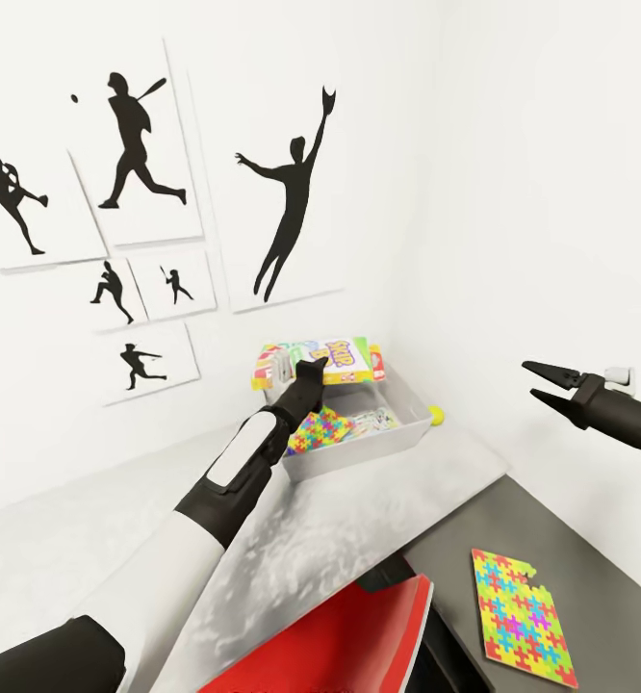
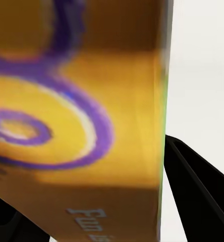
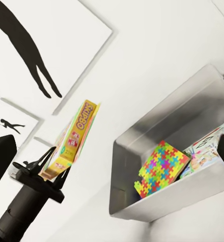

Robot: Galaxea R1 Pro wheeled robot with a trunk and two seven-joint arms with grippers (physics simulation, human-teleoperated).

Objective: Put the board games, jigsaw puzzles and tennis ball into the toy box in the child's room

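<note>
Left gripper point(image 1: 313, 371) fingers clenched on the yellow Skip-Bo board game box point(image 1: 345, 359), which we see held roughly flat over the grey rectangular toy box point(image 1: 412, 428) on the pale surface point(image 1: 340, 520). One multicoloured jigsaw puzzle point(image 1: 319, 429) and other printed items already lie inside. Green tennis ball point(image 1: 438, 416) sits just beside the bin, still out. Second jigsaw point(image 1: 523, 616) lies on the dark surface. Right gripper point(image 1: 544, 382) fingers spread, empty. We judge it roughly halfway.

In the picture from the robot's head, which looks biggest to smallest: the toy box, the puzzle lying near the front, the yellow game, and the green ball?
1. Toy box
2. Puzzle near the front, though it is closer to the camera, so its rank against the box is unsure
3. Yellow game, held in the left pincer
4. Green ball, partly hidden behind the box
</note>
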